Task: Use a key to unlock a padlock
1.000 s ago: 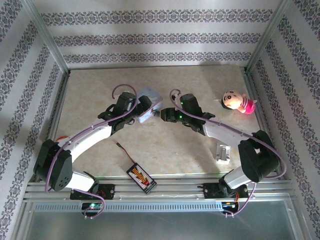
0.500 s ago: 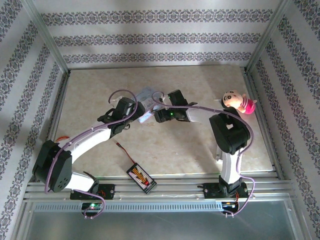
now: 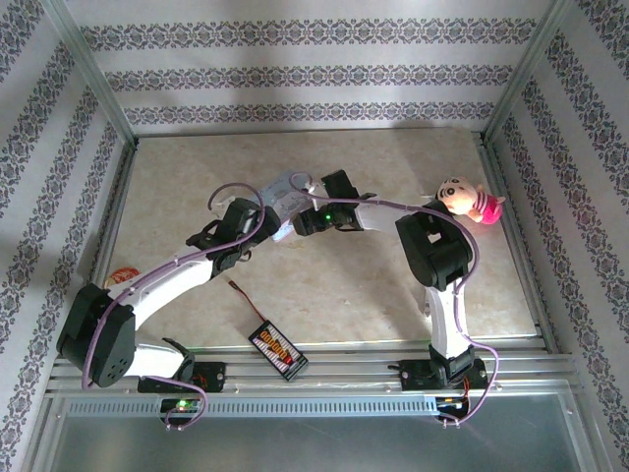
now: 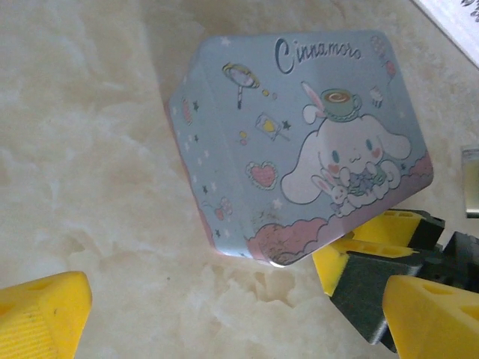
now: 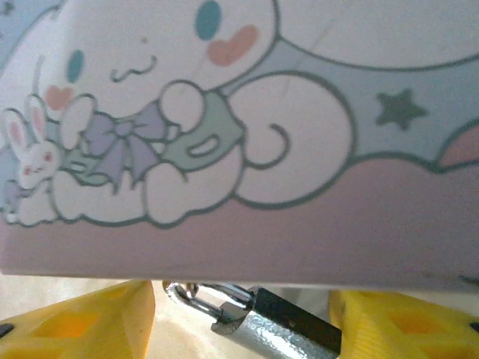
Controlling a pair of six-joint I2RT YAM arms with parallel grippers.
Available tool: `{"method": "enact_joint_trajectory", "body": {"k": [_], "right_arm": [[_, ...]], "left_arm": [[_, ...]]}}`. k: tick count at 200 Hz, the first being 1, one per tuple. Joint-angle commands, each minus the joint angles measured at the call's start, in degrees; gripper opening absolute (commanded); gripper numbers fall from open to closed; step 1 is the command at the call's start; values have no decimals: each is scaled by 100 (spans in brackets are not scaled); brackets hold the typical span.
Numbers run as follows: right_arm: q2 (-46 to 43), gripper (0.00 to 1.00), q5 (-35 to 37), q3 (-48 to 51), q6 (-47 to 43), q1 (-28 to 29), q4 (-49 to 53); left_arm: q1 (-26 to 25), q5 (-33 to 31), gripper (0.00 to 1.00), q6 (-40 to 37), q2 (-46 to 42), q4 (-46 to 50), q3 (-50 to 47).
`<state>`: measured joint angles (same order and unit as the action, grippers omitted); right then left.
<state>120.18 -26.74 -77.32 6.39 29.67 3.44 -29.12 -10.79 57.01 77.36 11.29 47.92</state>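
The light-blue cartoon tin (image 3: 283, 187) (image 4: 299, 134) sits mid-table, tilted, with both grippers at its near edge. The small silvery-and-dark padlock (image 5: 269, 321) lies on the table by the tin's pink rim (image 5: 247, 239). My right gripper (image 5: 241, 323) (image 3: 295, 224) is open around the padlock, with a sliver of table between the shackle and the left finger. Its yellow fingers (image 4: 355, 254) show under the tin's corner. My left gripper (image 4: 239, 325) (image 3: 263, 218) stands wide open just short of the tin, holding nothing. The key is out of view.
A pink doll toy (image 3: 470, 200) lies at the back right. A black board with wires (image 3: 278, 349) rests near the front edge. Metal frame rails (image 3: 108, 246) border the marble-look table (image 3: 197, 167), and patterned walls close it in.
The right arm has folded upright and its gripper has pushed further left under the tin. The tin has shifted left and back. The left gripper has drawn back to the left.
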Motion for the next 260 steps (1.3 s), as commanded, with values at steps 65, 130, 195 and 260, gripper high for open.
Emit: {"method": "enact_joint_trajectory", "body": {"k": [65, 130, 195, 260], "right_arm": [[-786, 57, -979, 1327, 1529, 111, -1409], [-1506, 55, 928, 1953, 2142, -201, -991], [-1853, 44, 1383, 2078, 2156, -251, -746], [-2199, 47, 1606, 2531, 2385, -251, -875]], "left_arm": [[55, 547, 88, 407, 232, -767, -226], [-452, 621, 77, 313, 1140, -1482, 74], [-840, 64, 65, 368, 2331, -2122, 589], [-780, -211, 65, 100, 3143, -2063, 1232]]}}
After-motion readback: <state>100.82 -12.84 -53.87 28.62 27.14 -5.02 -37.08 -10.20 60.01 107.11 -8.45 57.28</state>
